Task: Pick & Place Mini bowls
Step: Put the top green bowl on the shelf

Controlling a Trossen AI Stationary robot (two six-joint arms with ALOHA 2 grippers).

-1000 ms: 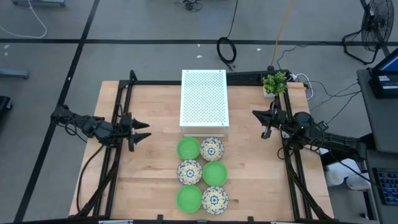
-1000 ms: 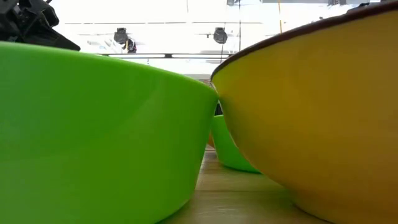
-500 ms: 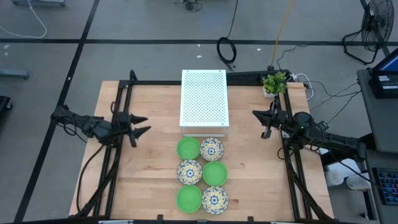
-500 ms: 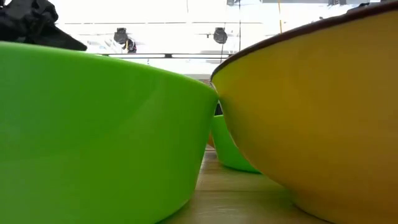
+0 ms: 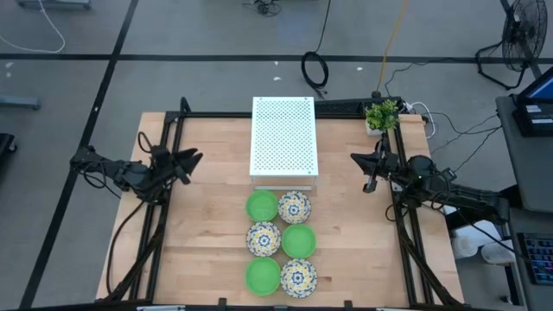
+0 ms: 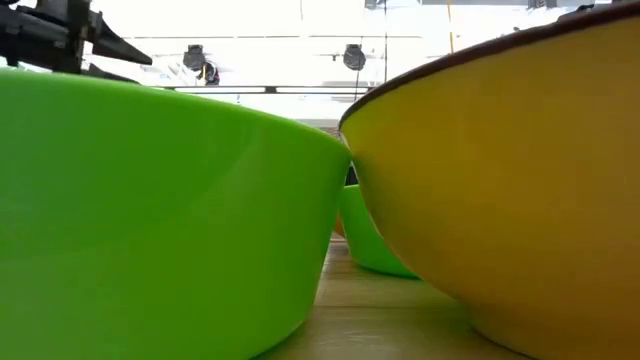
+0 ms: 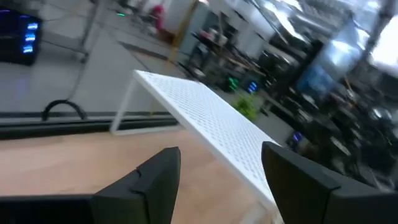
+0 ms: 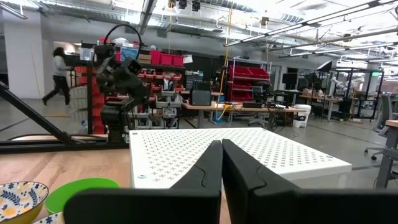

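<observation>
Plainly, bowls: six mini bowls [image 5: 281, 242] sit in two columns of three on the wooden table [image 5: 207, 250], just in front of the white perforated box [image 5: 284, 136]; green and floral alternate like a checkerboard, neighbours touching or nearly so.
Nearest pair: in the low view a green bowl [image 6: 150, 220] and a yellow-walled bowl [image 6: 500, 190] fill the picture, rims almost meeting.
Handling: they look like light, stiff, smooth-walled plastic or melamine, so probably slippery and not very fragile; a judgement only.
Where to grip: the rim looks best, one finger inside and one outside, taken on an outer side where no neighbour crowds the wall.
Left gripper: the left gripper [image 5: 188, 161] hangs over the table's left part, well apart from the bowls, fingers spread and holding nothing; the left wrist view shows the box between its two fingers.
Right gripper: the right gripper [image 5: 373, 171] waits at the table's right edge near the small potted plant [image 5: 381, 115], fingers pressed together, empty.
Change: compared with a second ago, the left gripper has swung farther toward the box's end of the table; bowls, box and right arm are unmoved.
</observation>
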